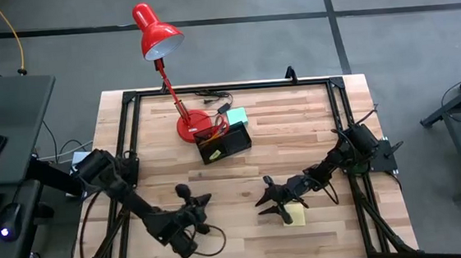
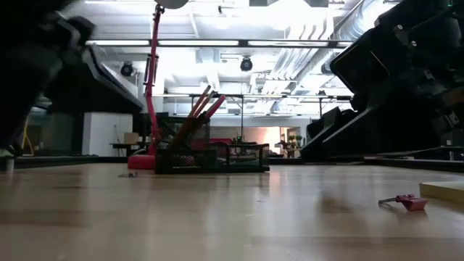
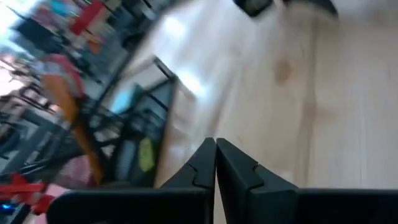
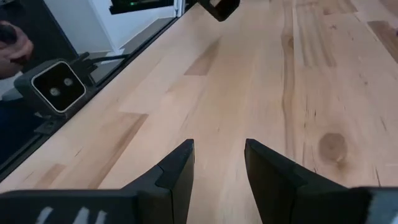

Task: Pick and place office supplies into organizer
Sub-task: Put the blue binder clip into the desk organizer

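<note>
Down near the desk's front edge, the left gripper [image 1: 205,199] has its two dark fingers [image 3: 239,171] pressed flat together with nothing between them, hovering over bare wood. The right gripper [image 1: 263,196] sits just across from it — its fingers [image 4: 177,171] stand partly apart, a clear gap of plank showing between them, and they hold nothing.

Just beside the right gripper, toward the front edge, lies a pale yellow square sticky-note pad [image 1: 295,214], flat on the light wooden plank desk [image 1: 297,132]; in the low view its edge shows at the right border, with a small pink-red piece [image 2: 410,202] lying on the wood just beside it.

The small black mesh organizer tray [image 1: 225,142] stands well apart from both grippers, toward the back of the desk, its long side turned slightly askew to the desk's edges. Orange pencils [image 2: 194,112] and a red-handled item stand in its taller compartment, leaning toward the right in the low view. A teal square sticky-note pad [image 1: 236,116] lies at the organizer's back edge, and the red desk lamp's round base [image 1: 189,126] touches or nearly touches its left side.

Between the grippers and the organizer the wood is open — so is the back part of the right half of the desk out to the black frame rail [image 1: 342,128].
</note>
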`<state>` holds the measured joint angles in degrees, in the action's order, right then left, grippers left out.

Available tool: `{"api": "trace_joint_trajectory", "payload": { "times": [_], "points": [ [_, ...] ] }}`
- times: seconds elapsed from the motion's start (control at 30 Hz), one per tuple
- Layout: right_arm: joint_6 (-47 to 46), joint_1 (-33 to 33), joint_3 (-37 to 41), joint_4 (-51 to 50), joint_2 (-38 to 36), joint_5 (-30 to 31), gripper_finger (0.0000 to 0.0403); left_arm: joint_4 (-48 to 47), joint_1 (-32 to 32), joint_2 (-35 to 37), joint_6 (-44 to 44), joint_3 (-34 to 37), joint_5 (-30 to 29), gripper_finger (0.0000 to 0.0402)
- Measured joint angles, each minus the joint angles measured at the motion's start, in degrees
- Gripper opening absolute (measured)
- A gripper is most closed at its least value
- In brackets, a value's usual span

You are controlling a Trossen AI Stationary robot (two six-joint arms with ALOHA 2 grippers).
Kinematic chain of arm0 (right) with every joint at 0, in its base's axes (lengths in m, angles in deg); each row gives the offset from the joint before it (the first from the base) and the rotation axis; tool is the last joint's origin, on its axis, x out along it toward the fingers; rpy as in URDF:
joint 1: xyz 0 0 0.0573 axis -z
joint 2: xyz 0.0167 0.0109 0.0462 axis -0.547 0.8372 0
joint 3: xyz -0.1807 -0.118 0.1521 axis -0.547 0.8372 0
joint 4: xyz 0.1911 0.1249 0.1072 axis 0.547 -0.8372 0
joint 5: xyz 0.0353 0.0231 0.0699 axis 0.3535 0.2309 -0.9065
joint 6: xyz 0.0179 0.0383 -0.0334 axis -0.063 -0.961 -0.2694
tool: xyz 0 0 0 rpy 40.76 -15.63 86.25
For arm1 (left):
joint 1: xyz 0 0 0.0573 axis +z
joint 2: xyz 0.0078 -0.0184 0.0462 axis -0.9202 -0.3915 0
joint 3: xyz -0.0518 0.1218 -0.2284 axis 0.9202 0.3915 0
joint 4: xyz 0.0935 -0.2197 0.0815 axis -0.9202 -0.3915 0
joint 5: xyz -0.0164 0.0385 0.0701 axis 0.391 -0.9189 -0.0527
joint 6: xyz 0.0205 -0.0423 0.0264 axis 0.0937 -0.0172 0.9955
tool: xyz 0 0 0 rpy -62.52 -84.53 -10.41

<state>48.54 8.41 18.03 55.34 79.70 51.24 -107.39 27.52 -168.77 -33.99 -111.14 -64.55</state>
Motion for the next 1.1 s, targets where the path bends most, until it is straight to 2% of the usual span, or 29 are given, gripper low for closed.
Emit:
{"api": "trace_joint_trajectory", "payload": {
  "times": [0.1,0.2,0.3,0.43,0.6,0.73,0.83,0.97,1.1],
  "points": [
    [0.0,0.0,0.0,1.0,0.0,-0.04,0.0134,0.14,-2.44,0.07,-12.19,3.22,-8.56,0.0001],
    [0.02,-0.05,0.0,1.18,0.0,-0.78,0.0134,-0.05,-4.01,0.07,-27.59,8.54,-11.77,0.0003],
    [0.02,-0.09,0.0,1.12,0.0,-1.01,0.0134,-0.33,-4.59,0.07,-35.24,12.57,-11.33,0.0009],
    [0.42,-0.09,0.0,1.14,0.0,-1.11,0.0134,-0.17,-3.83,0.07,-41.86,15.81,-6.86,0.0034],
    [0.45,-0.09,0.0,1.51,0.0,-1.11,0.0134,-0.29,-3.55,0.07,-49.63,19.3,-5.02,0.0115],
    [0.62,-0.02,0.0,1.59,-0.01,-1.11,0.0134,-0.58,-1.57,0.07,-50.35,20.8,-4.73,0.0192],
    [0.66,-0.02,0.0,1.6,0.0,-0.96,0.0134,-0.54,1.56,0.07,-50.18,20.95,-2.98,0.0232],
    [0.59,0.0,0.0,1.6,-0.02,-0.94,0.0134,0.87,5.13,0.07,-48.11,20.9,4.99,0.0258],
    [0.68,0.0,0.0,1.59,-0.02,-0.94,0.0134,7.1,6.68,0.31,-39.6,20.71,5.96,0.0258]
  ]
}}
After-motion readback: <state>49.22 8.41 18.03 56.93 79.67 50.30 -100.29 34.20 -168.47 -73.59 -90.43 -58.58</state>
